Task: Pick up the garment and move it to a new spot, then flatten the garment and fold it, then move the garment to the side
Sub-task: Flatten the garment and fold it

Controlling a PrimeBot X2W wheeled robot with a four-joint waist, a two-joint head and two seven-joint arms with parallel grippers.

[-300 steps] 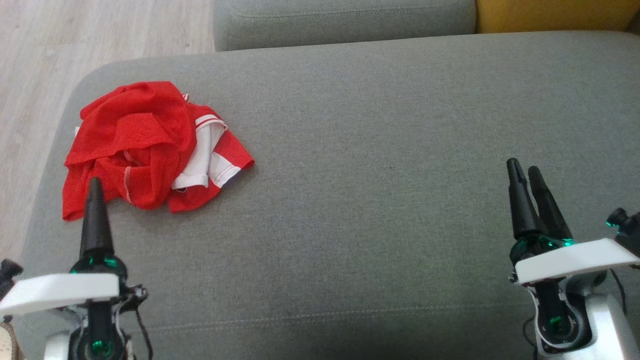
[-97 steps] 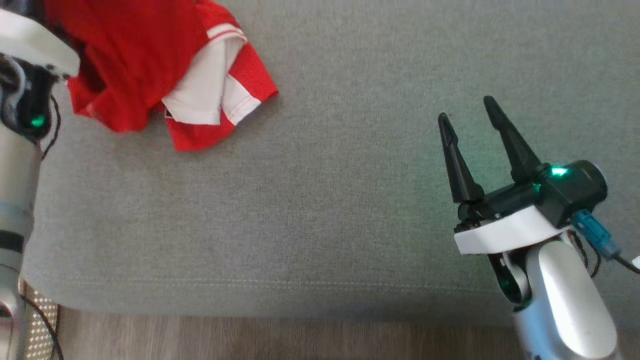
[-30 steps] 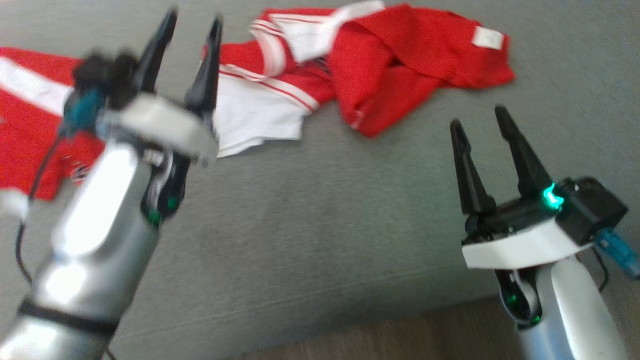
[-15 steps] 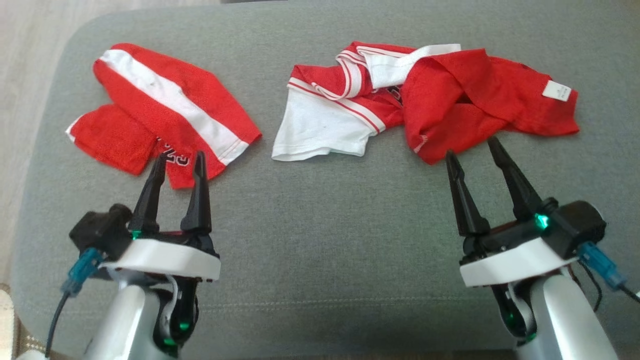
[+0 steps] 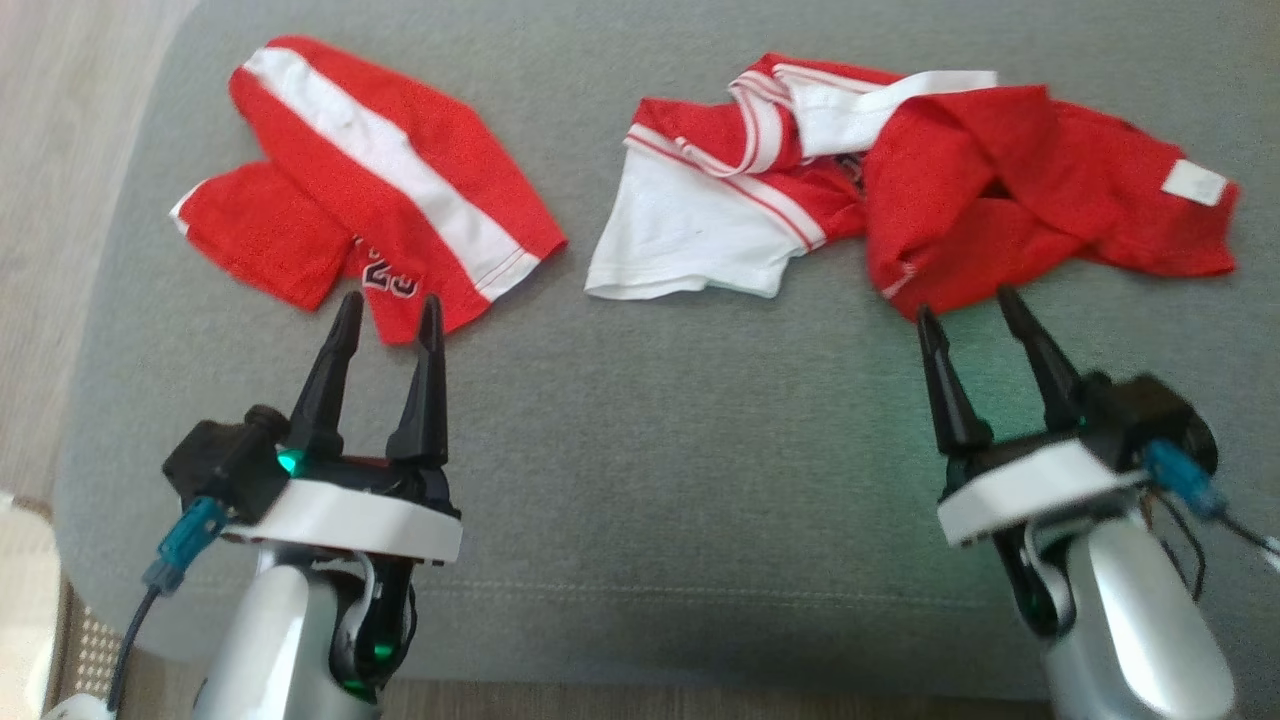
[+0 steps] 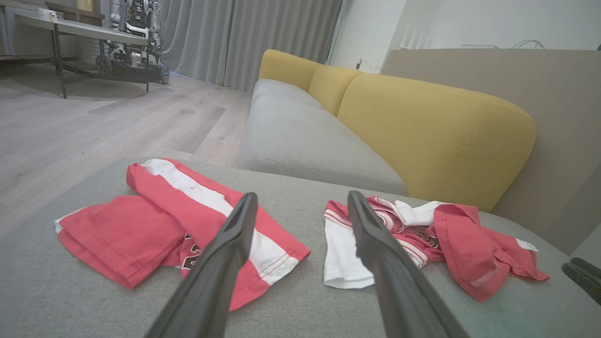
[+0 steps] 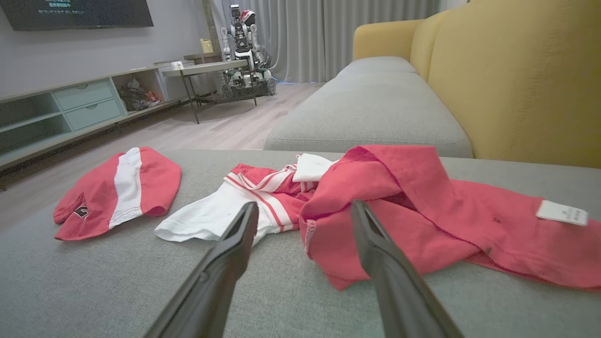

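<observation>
Evidently the garment (image 5: pixel 960 190) lies crumpled at one o'clock on the grey cushion (image 5: pixel 700 430), so flattening looks due, and the left gripper (image 5: pixel 390 298) and right gripper (image 5: pixel 962 302), fingers spread wide and empty, must next catch its edges.

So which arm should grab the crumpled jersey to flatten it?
Probably the right. The right gripper, open, reaches right up to the jersey's near red edge, while the left gripper, also open, points at the red shorts beside it.
</observation>
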